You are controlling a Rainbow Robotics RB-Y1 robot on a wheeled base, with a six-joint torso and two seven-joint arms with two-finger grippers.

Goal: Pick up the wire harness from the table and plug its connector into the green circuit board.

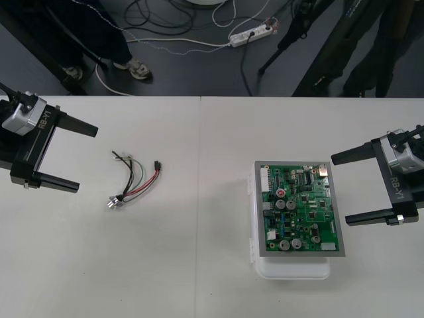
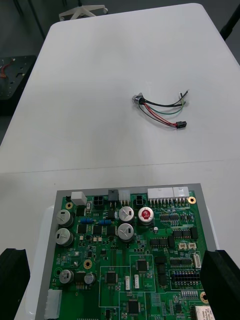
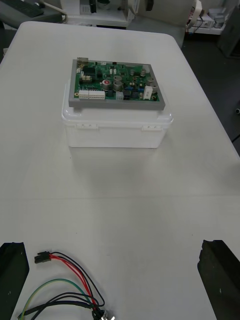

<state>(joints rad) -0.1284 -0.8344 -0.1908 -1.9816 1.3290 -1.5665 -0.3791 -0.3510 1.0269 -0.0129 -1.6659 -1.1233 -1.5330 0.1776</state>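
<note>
The wire harness (image 1: 136, 180) lies loose on the table left of centre, its black plug (image 1: 158, 163) toward the board and its metal socket (image 1: 114, 201) nearer the front. The green circuit board (image 1: 299, 209) sits on a white base (image 1: 291, 268) at the right. My left gripper (image 1: 78, 156) waits open at the left edge, just left of the harness. My right gripper (image 1: 344, 187) stands open right of the board. The left wrist view has the harness (image 3: 65, 287) between the fingers (image 3: 12, 270); the right wrist view looks over the board (image 2: 132, 260) at the harness (image 2: 161, 107).
A seam (image 1: 199, 199) runs down the middle of the table between harness and board. Cables and a power strip (image 1: 252, 33) lie on the dark floor beyond the far edge.
</note>
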